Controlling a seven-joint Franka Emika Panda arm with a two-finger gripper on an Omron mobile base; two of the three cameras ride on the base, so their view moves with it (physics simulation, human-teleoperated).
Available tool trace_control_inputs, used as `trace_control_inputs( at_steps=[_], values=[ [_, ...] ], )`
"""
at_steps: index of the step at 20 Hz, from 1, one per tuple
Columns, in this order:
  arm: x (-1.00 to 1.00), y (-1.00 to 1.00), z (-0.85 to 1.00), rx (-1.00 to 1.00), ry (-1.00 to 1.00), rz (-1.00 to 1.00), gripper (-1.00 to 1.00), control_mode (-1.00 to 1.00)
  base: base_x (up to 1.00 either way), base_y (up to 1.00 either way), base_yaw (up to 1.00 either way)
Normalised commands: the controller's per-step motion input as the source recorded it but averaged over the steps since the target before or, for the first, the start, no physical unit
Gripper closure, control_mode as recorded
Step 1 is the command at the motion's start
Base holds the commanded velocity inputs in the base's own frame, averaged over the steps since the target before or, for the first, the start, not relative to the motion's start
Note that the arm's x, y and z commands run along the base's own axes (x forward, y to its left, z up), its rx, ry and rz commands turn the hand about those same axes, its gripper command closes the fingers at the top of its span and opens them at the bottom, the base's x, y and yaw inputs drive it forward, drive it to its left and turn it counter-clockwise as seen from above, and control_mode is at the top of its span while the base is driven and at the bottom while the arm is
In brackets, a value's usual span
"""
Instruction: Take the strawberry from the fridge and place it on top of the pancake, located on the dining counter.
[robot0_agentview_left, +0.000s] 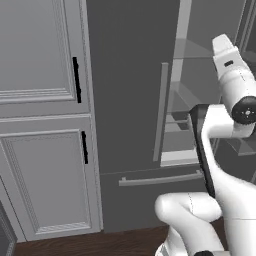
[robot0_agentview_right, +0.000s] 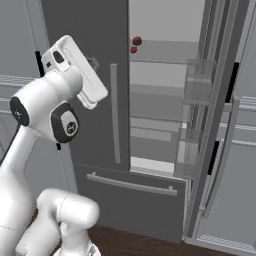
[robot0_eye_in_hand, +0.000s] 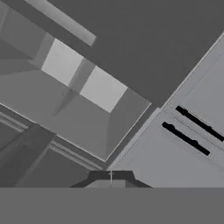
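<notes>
- Sitting on an upper shelf inside the fridge (robot0_agentview_right: 150, 100), at upper centre of the right base view: the strawberry (robot0_agentview_right: 133, 50), tiny and red, just beside and below a larger dark red fruit (robot0_agentview_right: 137, 41); well apart from the arm, so nothing grasped yet.
- Standing swung wide at the right of that view: the right fridge door (robot0_agentview_right: 220, 125), edge-on, leaving shelves and pale interior exposed for a reach.
- Closed at centre: the left fridge door (robot0_agentview_right: 95, 75), with its long pale handle (robot0_agentview_right: 115, 112) facing out.
- Poised in front of that closed door, upper left of the right base view: the gripper (robot0_agentview_right: 93, 63), jaws clenched on nothing, fingertips (robot0_eye_in_hand: 110, 179) pressed together at bottom centre of the hand view.
- Flanking the fridge at the left of the left base view: panelled cabinets (robot0_agentview_left: 40, 125) with black handles (robot0_agentview_left: 76, 80), no part of the job.
- Judging from this: still approaching; opening of the jaws and a reach up and rightward needed first.
</notes>
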Motion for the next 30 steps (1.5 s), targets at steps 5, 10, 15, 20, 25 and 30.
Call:
trace_control_inputs(
  at_steps=[5,10,15,20,25,30],
  values=[
    [0.19,0.23,-0.11,0.24,0.09,-0.09,1.0,-1.0,0.0,0.0,0.0],
    [0.03,0.0,-0.79,0.7,-0.18,0.0,1.0,-1.0,0.0,0.0,0.0],
    [0.24,0.15,-0.5,0.66,-0.15,0.0,1.0,-1.0,0.0,0.0,0.0],
    [0.36,0.05,-0.05,0.63,-0.01,0.0,1.0,-1.0,0.0,0.0,0.0],
    [0.08,0.09,-0.03,0.72,0.0,-0.01,1.0,-1.0,0.0,0.0,0.0],
    [0.0,0.11,-0.01,0.66,0.0,-0.11,1.0,-1.0,0.0,0.0,0.0]
  ],
)
